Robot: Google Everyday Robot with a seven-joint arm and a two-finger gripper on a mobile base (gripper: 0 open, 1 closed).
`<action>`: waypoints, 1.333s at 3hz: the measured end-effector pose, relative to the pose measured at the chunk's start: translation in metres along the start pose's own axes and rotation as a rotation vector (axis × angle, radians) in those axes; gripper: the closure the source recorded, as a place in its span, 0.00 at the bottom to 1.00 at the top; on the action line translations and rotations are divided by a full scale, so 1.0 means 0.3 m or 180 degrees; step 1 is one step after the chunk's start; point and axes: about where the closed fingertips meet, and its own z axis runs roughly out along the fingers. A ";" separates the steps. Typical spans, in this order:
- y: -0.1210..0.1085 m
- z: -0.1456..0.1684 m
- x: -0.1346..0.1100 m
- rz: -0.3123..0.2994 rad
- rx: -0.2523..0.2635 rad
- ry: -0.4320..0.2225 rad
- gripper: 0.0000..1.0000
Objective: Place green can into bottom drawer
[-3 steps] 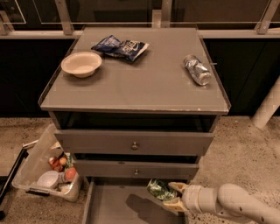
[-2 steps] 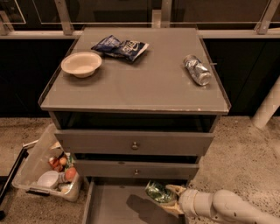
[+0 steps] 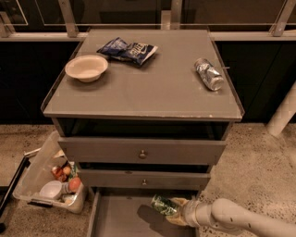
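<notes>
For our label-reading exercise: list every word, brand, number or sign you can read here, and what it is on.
None can be read.
Blue bag: white print, too blurred.
Green can, held by the gripper over the bottom drawer: pattern only, unreadable.
Silver can: nothing legible.

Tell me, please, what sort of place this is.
Probably an office or lab test area: a grey drawer cabinet on speckled floor, glazed panels behind, a plastic bin beside it. The gripper holds the green can over the open bottom drawer.
</notes>
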 end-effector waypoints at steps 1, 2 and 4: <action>0.000 0.000 0.000 0.0000 -0.0001 0.0000 1.00; 0.025 0.041 0.018 0.0019 -0.0099 0.0019 1.00; 0.083 0.266 0.215 -0.0021 -0.0106 0.0115 1.00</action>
